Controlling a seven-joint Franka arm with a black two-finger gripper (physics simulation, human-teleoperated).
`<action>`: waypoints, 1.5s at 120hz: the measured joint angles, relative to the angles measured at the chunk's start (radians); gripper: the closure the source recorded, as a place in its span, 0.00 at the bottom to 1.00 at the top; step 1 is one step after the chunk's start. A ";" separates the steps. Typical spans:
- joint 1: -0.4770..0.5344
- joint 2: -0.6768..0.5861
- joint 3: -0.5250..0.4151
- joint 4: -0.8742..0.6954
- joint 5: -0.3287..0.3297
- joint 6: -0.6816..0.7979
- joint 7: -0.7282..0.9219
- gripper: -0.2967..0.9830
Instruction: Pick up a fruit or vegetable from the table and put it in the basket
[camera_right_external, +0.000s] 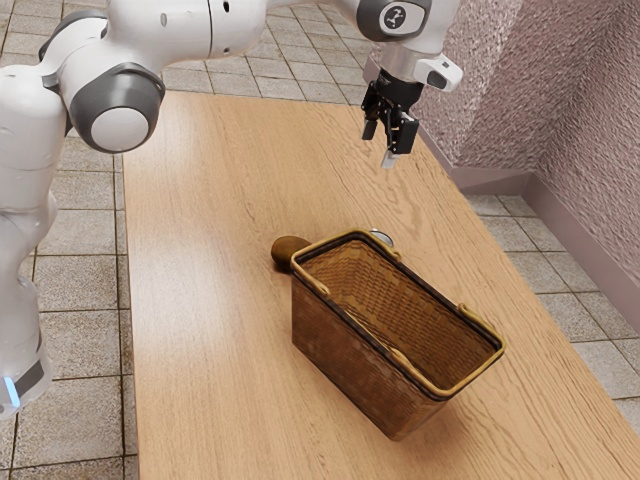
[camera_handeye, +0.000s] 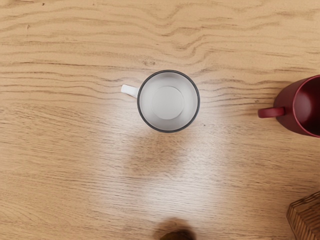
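I judge the whole job, grasp, lift and drop, remains to be done: my gripper (camera_right_external: 380, 147) hangs above the counter (camera_right_external: 200, 330), fingers apart and empty, while the brown, roundish produce (camera_right_external: 289, 250) sits just outside the basket (camera_right_external: 340, 352).

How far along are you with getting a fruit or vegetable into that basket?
Apparently near the start. Done: no placement I can see, though the basket partly hides its own floor. In hand: nothing; my gripper hangs open above the table. Left: grasping the brown rounded item by the basket, probably the produce, then lifting and placing it inside.
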 joint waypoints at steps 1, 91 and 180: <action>0.000 0.000 0.000 0.000 0.000 0.000 0.000 0.23; -0.030 -0.060 -0.034 -0.076 0.002 0.001 -0.005 0.23; -0.066 -0.516 -0.198 -0.747 0.268 0.185 -0.092 0.23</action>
